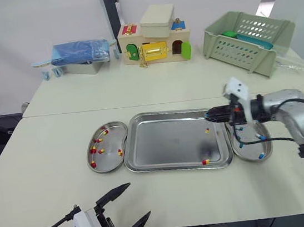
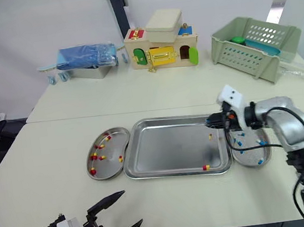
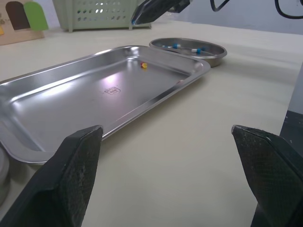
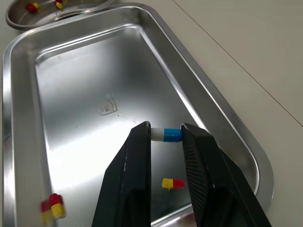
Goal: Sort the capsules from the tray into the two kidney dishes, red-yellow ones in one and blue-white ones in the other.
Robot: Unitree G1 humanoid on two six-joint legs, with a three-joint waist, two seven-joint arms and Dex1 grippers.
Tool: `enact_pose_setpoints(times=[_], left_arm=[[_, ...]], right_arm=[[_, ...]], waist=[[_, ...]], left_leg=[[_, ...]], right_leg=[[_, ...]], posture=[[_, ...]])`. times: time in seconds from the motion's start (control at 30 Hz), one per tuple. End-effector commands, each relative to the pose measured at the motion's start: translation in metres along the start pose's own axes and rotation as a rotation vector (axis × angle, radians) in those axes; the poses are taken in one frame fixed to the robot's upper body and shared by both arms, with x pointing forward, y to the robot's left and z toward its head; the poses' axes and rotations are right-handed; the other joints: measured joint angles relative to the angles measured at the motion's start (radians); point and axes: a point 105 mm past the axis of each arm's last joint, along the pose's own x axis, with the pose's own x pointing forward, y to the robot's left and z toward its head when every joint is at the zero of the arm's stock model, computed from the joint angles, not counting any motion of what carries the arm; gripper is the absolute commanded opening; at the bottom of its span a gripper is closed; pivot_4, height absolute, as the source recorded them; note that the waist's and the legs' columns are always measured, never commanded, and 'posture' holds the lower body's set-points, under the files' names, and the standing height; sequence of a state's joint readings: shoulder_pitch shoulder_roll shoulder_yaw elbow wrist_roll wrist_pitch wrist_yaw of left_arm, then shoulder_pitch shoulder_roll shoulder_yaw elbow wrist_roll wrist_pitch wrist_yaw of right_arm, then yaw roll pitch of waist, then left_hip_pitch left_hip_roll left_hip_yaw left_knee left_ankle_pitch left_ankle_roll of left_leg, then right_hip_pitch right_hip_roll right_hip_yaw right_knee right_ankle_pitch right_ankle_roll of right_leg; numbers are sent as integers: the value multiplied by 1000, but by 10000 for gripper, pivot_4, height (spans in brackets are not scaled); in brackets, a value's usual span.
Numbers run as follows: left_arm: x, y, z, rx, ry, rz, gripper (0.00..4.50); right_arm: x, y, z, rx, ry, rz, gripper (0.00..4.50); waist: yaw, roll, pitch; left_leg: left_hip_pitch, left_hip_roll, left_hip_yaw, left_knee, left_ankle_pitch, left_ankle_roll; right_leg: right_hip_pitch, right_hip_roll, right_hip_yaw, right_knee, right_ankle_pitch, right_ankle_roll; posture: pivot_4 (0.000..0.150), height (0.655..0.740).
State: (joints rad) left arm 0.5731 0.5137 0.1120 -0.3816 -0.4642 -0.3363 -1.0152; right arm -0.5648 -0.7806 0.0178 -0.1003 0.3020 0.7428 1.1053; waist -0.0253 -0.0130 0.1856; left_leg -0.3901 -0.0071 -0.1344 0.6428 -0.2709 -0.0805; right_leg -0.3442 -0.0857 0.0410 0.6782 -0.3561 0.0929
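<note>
A steel tray [image 1: 167, 145] lies mid-table with two red-yellow capsules in it, one [image 1: 206, 131] near its right end and one [image 1: 205, 162] at its front rim. The left kidney dish [image 1: 104, 153] holds several red-yellow capsules. The right kidney dish [image 1: 253, 153] holds blue-white ones. My right gripper [image 4: 165, 134] hovers over the tray's right end, shut on a blue-white capsule [image 4: 166, 135] held crosswise between its tips. My left gripper [image 1: 128, 206] is open, low near the table's front edge, nothing between its fingers.
At the back of the table stand a green plastic basket [image 1: 246, 39], a wooden toy house [image 1: 154, 43] with a box on top, and a container with a blue bag [image 1: 80, 57]. A seam crosses the table behind the tray.
</note>
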Motion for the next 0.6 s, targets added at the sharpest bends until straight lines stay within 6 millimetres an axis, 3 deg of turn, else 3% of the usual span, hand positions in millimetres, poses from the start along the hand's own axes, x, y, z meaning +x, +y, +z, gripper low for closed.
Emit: enact_pose_setpoints(times=[0.03,0.1,0.2,0.5,0.57,0.6], left_arm=[[5,2,4,13,-27,-44,45000],[8,2,5,14,-32,-80,45000],[9,2,4,14,-35,-116,45000],[13,6,3,17,-40,-151,45000],[13,6,3,15,-40,-151,45000],[12,6,3,14,-39,-150,45000]], right_arm=[[-39,-4,-2,-27,-15,-80,6837],[-59,-6,-19,-8,29,-135,6837],[-73,-5,-34,0,74,-173,6837],[-71,0,-58,16,139,-196,6837],[-71,0,-57,15,139,-198,13961],[-71,0,-57,16,138,-199,15210]], waist=[[1,0,0],[-2,0,0],[-13,1,0],[-22,1,0],[-22,1,0],[-22,1,0]], left_leg=[[-1,0,0,0,0,0],[-1,0,0,0,0,0],[0,0,1,0,0,0],[5,1,2,0,0,0],[5,1,2,0,0,0],[5,1,2,0,0,0]], right_leg=[[0,0,0,0,0,0],[0,0,0,0,0,0],[0,0,1,1,0,0],[3,1,2,1,0,0],[3,1,2,1,0,0],[3,1,2,1,0,0]], posture=[[1500,7400],[1500,7400],[1500,7400],[1500,7400],[1500,7400],[1500,7400]])
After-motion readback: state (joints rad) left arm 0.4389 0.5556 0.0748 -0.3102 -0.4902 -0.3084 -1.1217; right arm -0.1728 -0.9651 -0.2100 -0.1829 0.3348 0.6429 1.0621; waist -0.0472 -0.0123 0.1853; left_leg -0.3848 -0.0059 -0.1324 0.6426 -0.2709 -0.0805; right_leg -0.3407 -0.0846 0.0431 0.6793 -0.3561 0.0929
